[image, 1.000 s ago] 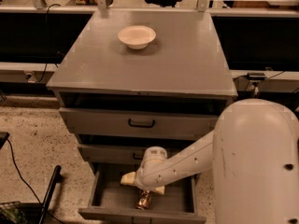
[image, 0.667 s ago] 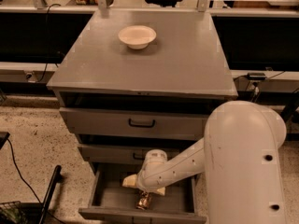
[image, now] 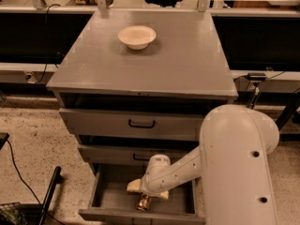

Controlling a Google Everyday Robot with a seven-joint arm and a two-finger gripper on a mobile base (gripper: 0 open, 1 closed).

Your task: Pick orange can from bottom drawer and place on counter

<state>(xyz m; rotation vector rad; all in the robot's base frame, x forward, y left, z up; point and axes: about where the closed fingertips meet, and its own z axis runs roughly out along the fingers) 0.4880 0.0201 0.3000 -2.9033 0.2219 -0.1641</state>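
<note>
1. A speckled floor [image: 33,139] is spreading round a grey metal cabinet, with dark benches running along the back of the room.
2. The counter [image: 187,69], a flat matte grey top, is carrying only a bowl.
3. A white arm [image: 236,163] is rising at the lower right and reaching left and down in front of the cabinet.
4. Two upper drawers [image: 103,121], each with a black handle, are standing slightly ajar.
5. The bottom drawer [image: 110,196] is standing pulled out, showing a shallow grey tray.
6. A black cable [image: 18,170] is trailing over the floor at the left, near a black rod [image: 49,196].
7. The bowl [image: 137,35], cream-white, is sitting upright towards the back of the counter.
8. The gripper [image: 146,193] is hanging inside the bottom drawer, right over the can; it is spread wide open.
9. The can [image: 144,203], orange-gold and shiny, is lying in the bottom drawer near its front edge, just under the gripper; its markings cannot be read.
</note>
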